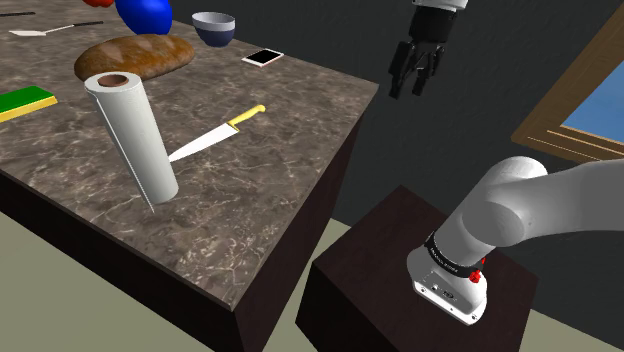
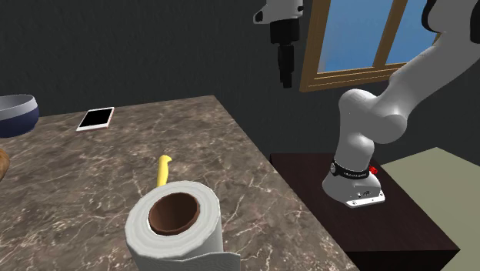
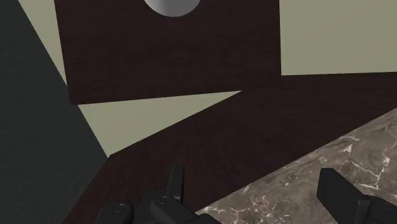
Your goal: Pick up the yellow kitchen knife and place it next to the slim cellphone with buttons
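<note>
The knife (image 1: 215,133) lay flat on the tabletop (image 1: 260,200), blade tip just beside the paper roll (image 1: 132,135), probably light, stiff and low-lying, so its yellow handle (image 1: 250,114) seemed the safest hold for the pincer (image 1: 412,88), which hung wide open and empty beyond the tabletop's edge.

In the second exterior view the roll (image 2: 175,223) hides the blade of the knife (image 2: 163,168), leaving its yellow handle; the roll itself runs off the bottom edge and the bowl (image 2: 15,114) off the left. In the shoulder view a blue thing (image 1: 145,14) is cut by the top edge, a green-and-yellow block (image 1: 25,100) by the left, the window (image 1: 590,110) by the right. The phone (image 1: 264,57) is too small to show any buttons.
</note>
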